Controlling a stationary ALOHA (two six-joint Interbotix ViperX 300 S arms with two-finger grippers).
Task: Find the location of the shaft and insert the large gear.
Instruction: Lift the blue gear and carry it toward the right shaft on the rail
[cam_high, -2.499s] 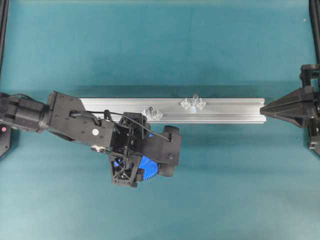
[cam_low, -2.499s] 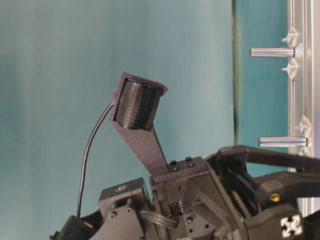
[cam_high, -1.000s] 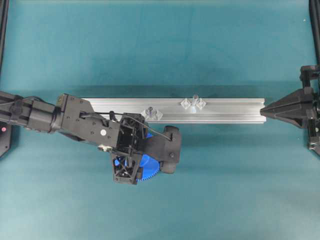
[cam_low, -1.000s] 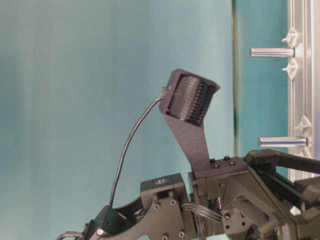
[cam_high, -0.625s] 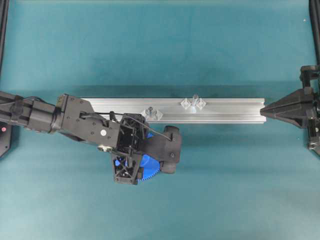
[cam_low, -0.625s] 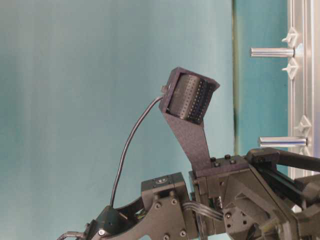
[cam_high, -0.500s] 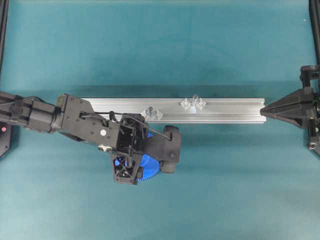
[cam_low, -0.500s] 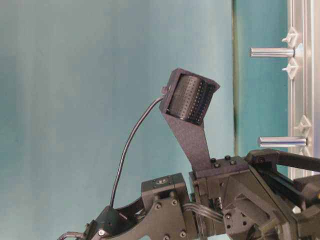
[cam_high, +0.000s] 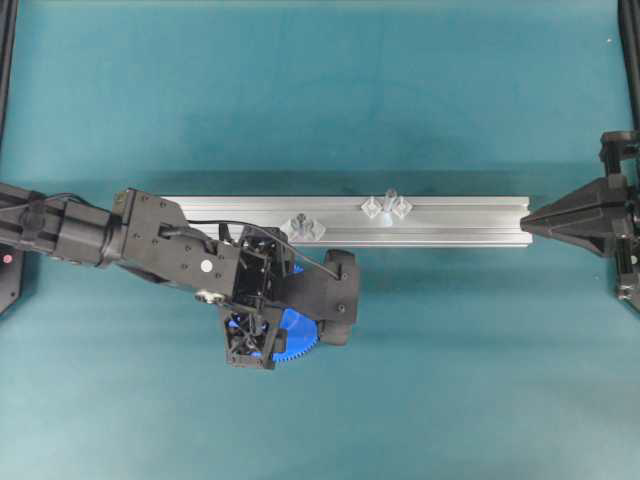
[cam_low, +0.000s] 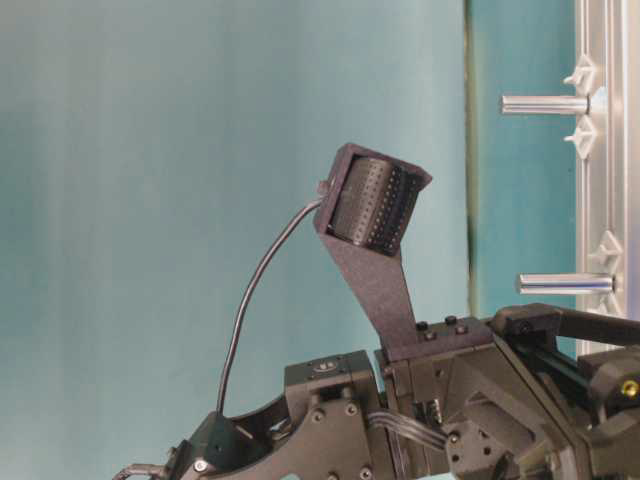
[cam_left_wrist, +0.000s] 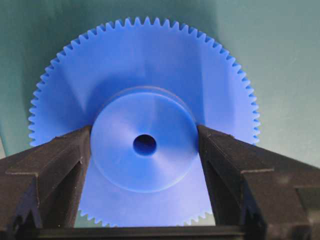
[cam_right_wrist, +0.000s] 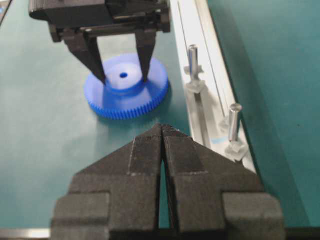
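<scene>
The large gear (cam_left_wrist: 145, 75) is a bright blue toothed disc lying flat on the teal mat, just in front of the rail. My left gripper (cam_right_wrist: 123, 77) stands over it, shut on its raised hub, with a finger (cam_left_wrist: 65, 160) pressed to each side. From overhead only part of the large gear (cam_high: 296, 336) shows under the left wrist. The shaft (cam_high: 388, 200) stands upright on the rail between two diamond mounts, to the right of the gear; it also shows in the right wrist view (cam_right_wrist: 234, 120) and the table-level view (cam_low: 545, 104). My right gripper (cam_high: 525, 222) is shut and empty at the rail's right end.
The aluminium rail (cam_high: 460, 215) runs left to right across the middle of the mat. A second, similar pin (cam_high: 298, 222) stands on it close to the left wrist. Black frame posts (cam_high: 8, 60) stand at the left and right edges.
Since 2.5 s ago my left arm has shifted a little to the right over the gear. In the last second it has moved down. The right arm is still.
</scene>
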